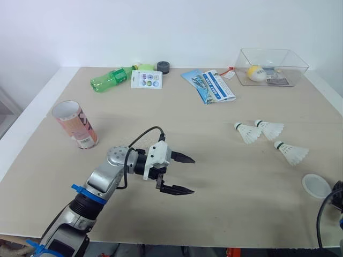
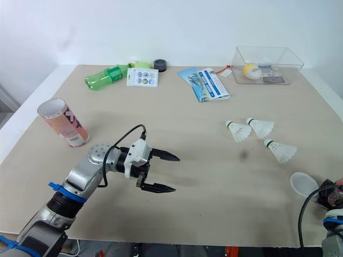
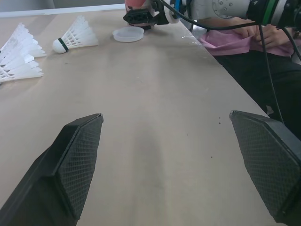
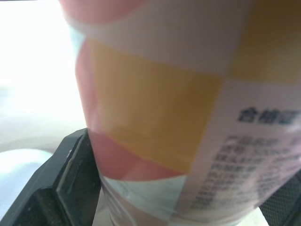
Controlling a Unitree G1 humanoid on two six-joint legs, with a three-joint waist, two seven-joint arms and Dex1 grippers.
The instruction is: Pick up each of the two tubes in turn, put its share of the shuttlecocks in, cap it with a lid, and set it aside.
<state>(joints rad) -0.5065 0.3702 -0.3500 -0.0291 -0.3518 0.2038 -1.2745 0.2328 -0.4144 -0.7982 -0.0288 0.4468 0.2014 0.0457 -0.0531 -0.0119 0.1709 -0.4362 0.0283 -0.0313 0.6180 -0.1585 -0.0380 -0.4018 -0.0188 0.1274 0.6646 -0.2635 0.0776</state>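
A pink and white tube [image 1: 75,124] stands with its mouth open near the table's left edge. My left gripper [image 1: 193,175] hovers open over bare tabletop in the middle, to the right of that tube, with nothing between its fingers. Three white shuttlecocks [image 1: 247,132] [image 1: 269,128] [image 1: 291,152] lie on the right side. A round white lid [image 1: 316,185] lies nearer the front right edge. My right gripper [image 2: 328,197] sits at the front right corner beside the lid. It is shut on a second tube [image 4: 160,103], whose pink, yellow and white wall sits between the fingers.
Along the back lie a green bottle [image 1: 110,79], a sticker card [image 1: 146,79], a dark tape roll [image 1: 163,67] and blue booklets [image 1: 209,85]. A clear box [image 1: 278,56] holding a yellow ball stands back right. A person's hands [image 3: 254,33] on pink cloth rest beyond the right arm.
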